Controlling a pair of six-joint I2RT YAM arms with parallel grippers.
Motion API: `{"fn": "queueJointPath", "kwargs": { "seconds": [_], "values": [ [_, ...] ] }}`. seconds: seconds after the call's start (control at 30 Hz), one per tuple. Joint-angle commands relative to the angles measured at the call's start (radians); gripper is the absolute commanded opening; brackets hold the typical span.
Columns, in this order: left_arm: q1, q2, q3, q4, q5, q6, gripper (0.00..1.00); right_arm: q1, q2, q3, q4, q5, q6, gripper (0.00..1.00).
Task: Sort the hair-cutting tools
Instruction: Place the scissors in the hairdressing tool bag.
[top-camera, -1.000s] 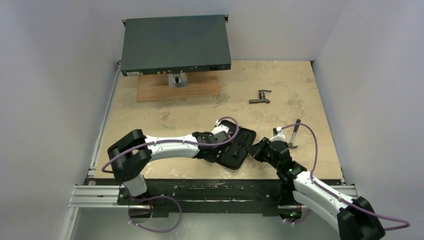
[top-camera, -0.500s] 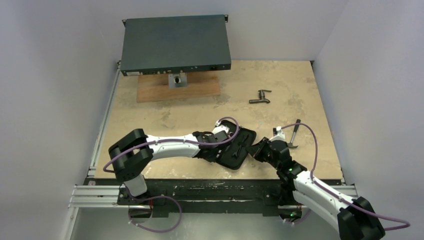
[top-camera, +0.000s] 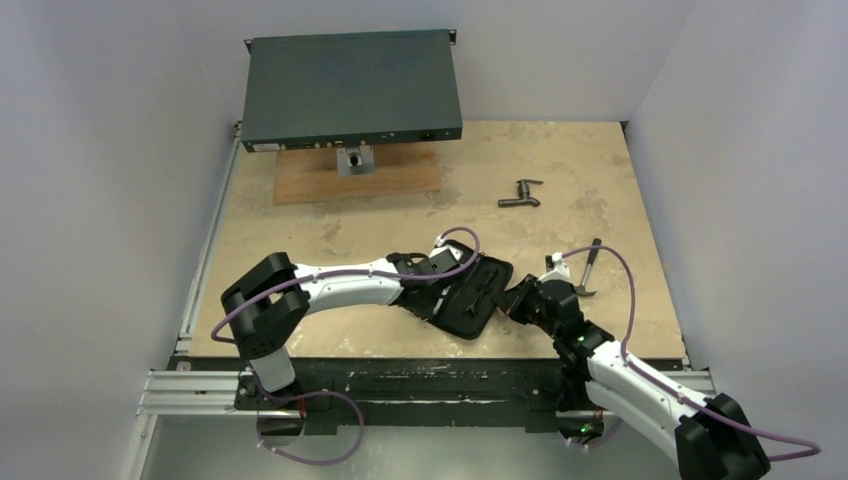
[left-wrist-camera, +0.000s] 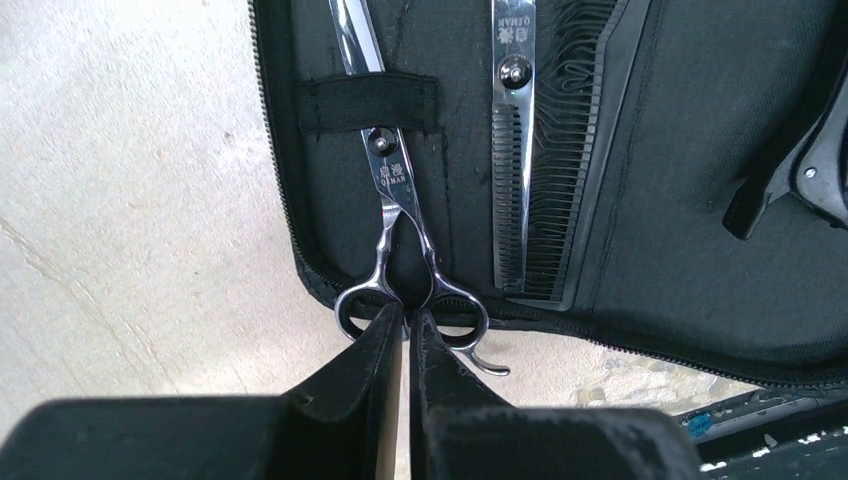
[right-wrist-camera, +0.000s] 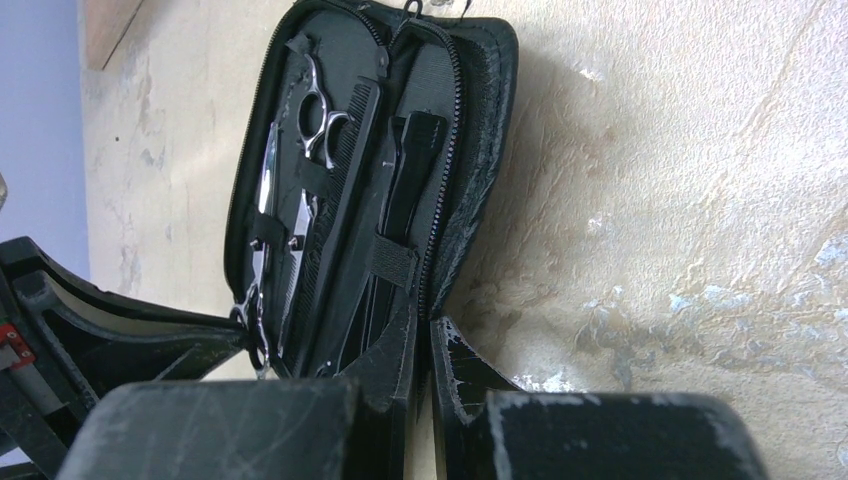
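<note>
Steel first: find the small silver scissors (left-wrist-camera: 400, 190) strapped under an elastic band inside the open black zip case (left-wrist-camera: 680, 230) on the tan worktop (left-wrist-camera: 130, 170), finger rings poking past the case's rim. Note the left pincer (left-wrist-camera: 404, 325), apart a second ago, now drawn together where the two rings meet; cannot tell whether metal is nipped. Reads as the grasp just made, though opening the left pincer again looks next. See the right pincer (right-wrist-camera: 422, 335) together at the case's right-hand rim, unchanged.
</note>
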Motion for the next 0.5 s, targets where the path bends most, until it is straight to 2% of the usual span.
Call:
{"fn": "queueJointPath", "kwargs": {
  "seconds": [0.0,0.3,0.47],
  "values": [
    [0.037,0.026,0.057,0.049,0.019,0.053,0.00,0.010,0.009,0.029,-0.025,-0.047,-0.035,0.00],
    [0.062,0.078,0.121,0.031,0.002,0.069,0.00,0.010,0.002,0.029,-0.030,-0.057,-0.038,0.00],
    [0.063,0.013,0.092,0.014,-0.030,0.063,0.00,0.010,-0.004,0.027,-0.034,-0.053,-0.036,0.00]
  ]
}}
